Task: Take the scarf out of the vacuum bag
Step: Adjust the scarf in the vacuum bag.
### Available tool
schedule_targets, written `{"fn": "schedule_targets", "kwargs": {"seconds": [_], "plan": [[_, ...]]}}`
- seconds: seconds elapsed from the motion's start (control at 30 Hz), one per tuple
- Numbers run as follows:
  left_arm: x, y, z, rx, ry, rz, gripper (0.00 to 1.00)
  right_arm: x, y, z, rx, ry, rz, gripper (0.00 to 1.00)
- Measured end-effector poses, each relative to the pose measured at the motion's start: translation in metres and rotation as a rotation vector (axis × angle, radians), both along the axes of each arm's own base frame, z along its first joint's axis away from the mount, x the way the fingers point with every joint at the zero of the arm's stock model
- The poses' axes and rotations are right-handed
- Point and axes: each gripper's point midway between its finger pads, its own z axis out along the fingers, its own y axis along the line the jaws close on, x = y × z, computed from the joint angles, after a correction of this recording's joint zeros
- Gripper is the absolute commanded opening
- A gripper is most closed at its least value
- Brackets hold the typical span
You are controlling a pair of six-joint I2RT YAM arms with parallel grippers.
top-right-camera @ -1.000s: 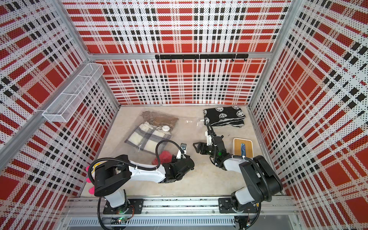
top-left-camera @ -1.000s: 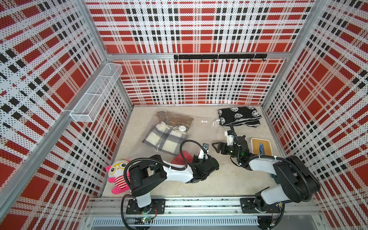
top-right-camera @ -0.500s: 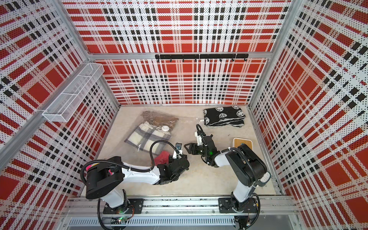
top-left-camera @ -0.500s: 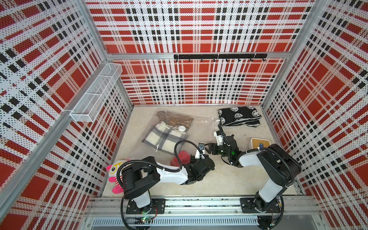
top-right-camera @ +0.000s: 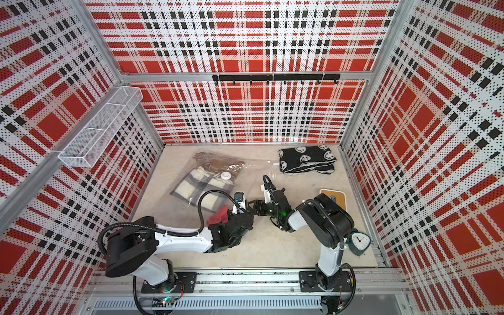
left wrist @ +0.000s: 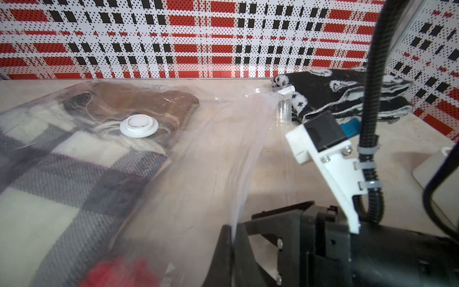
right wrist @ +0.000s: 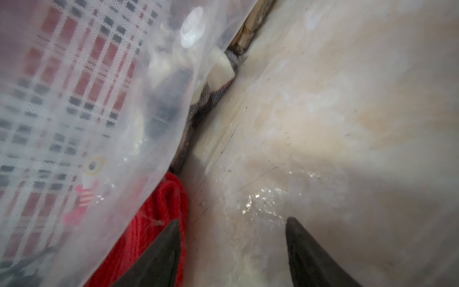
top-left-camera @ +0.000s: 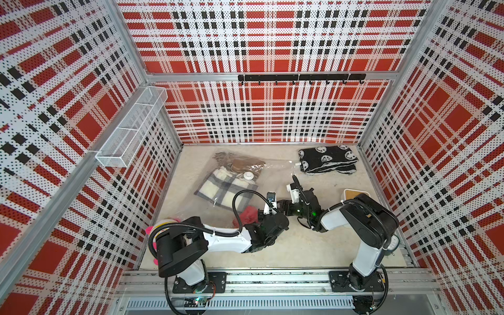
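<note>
Left gripper (left wrist: 232, 238) is clenching the lifted film of the vacuum bag (top-left-camera: 272, 174), lying at ten o'clock from table centre. Right gripper (right wrist: 233, 221), jaws spread, is hovering beside the red scarf (right wrist: 159, 216).

I see both top views bright, evenly lit from above, soft shadows, straight lines bowed toward the edges; left wrist view sharp far off, soft up close; right wrist view hazy, blurred through the vacuum bag (right wrist: 74, 124), glare specks.
</note>
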Motion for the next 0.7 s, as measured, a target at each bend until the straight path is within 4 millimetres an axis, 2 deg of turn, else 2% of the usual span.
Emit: {"fn": "schedule_targets", "kwargs": {"seconds": [0.17,0.3,0.4,0.57,0.7], "plan": [[-0.005,0.000,-0.007,-0.007,0.014,-0.031,0.13,-0.002,0.017,0.006,0.012,-0.009,0.041,0.70],[-0.010,0.006,-0.016,-0.005,0.028,-0.042,0.39,-0.003,0.021,0.003,0.018,-0.007,0.057,0.69],[-0.016,0.015,-0.018,-0.018,0.036,-0.049,0.55,-0.004,0.020,-0.004,0.008,0.006,0.058,0.69],[-0.026,0.034,-0.003,-0.112,0.040,-0.057,0.59,-0.003,0.019,-0.004,-0.008,-0.021,0.061,0.67],[-0.029,0.061,0.001,-0.194,0.054,-0.032,0.54,-0.005,0.018,-0.004,-0.010,-0.050,0.070,0.66]]}}
